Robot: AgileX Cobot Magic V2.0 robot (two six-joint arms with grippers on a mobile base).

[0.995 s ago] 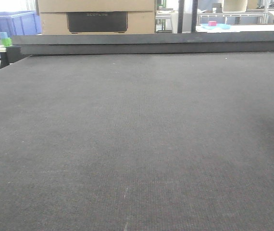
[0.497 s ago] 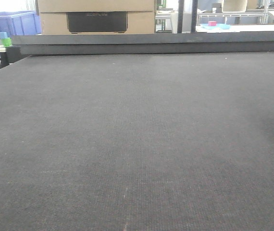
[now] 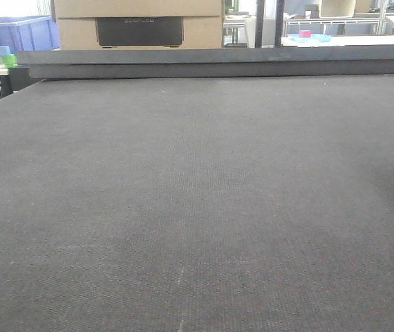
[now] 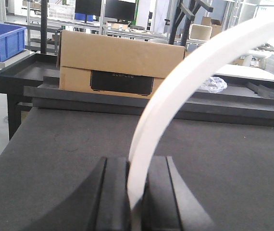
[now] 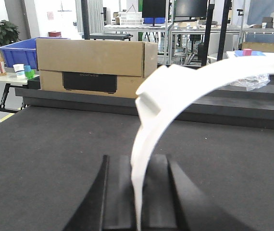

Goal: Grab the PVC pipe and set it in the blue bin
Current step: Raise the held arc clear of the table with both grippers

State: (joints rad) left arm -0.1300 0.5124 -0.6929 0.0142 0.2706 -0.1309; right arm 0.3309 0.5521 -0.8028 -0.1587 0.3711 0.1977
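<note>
White pipe, black grippers, charcoal table in front of you.
Your PVC pipe reads plain white, no markings, and your left gripper and right gripper are both matt black. The table is dark charcoal grey with a fine woven grain. On the far side, the cardboard box is tan with a black panel. Far left, the blue bin is solid deep blue, with a green cup near it. Far right there's a pink block.

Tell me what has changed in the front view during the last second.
Nothing visibly changed. The dark table, the cardboard box and the blue bin beyond it look the same as before, and no arm appears in this view.
</note>
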